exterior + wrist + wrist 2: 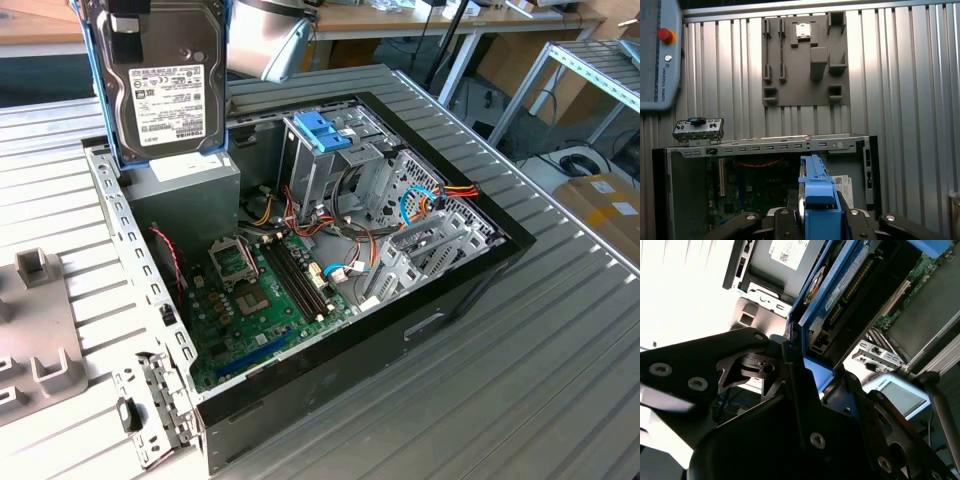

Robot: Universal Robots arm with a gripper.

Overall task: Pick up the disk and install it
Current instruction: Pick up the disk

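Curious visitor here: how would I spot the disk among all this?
Find the open computer case; above its corner at the exterior view's upper left is the disk. It is grey metal with a big white label; unlike the grey box below, it has a blue frame.

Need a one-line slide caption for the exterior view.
Upright disk, label to camera, raised above the power supply at the corner of the open case, not yet installed.
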